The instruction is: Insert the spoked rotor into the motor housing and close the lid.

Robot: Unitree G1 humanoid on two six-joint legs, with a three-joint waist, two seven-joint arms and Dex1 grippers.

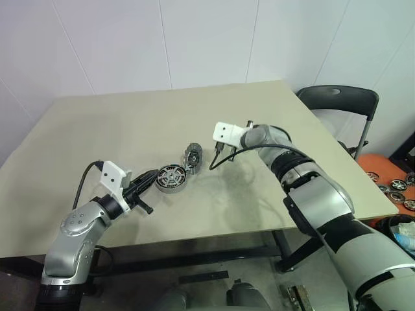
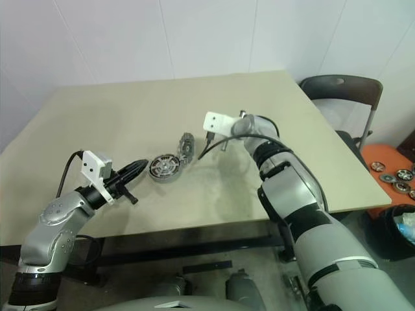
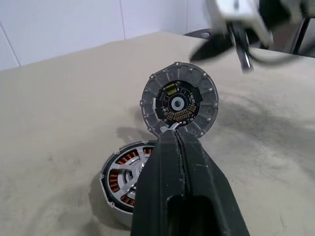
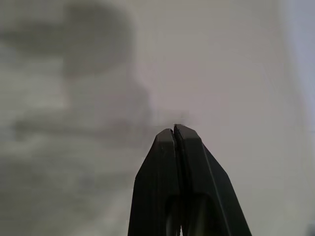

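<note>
The motor housing lies flat on the table, with copper-brown windings ringing its inside. The spoked rotor sits within it, silvery spokes showing. Just behind the housing, the lid stands upright on its edge, its dark centre and small coloured marks facing my left wrist. My left gripper is shut and empty, with its tips at the housing's near rim; I cannot tell if they touch. My right gripper is shut on nothing and hangs a little to the right of the lid, tips angled down at the table.
A dark chair stands at the table's far right corner. Past the right edge, an orange surface holds several round motor parts. The table's front edge runs close below the left arm.
</note>
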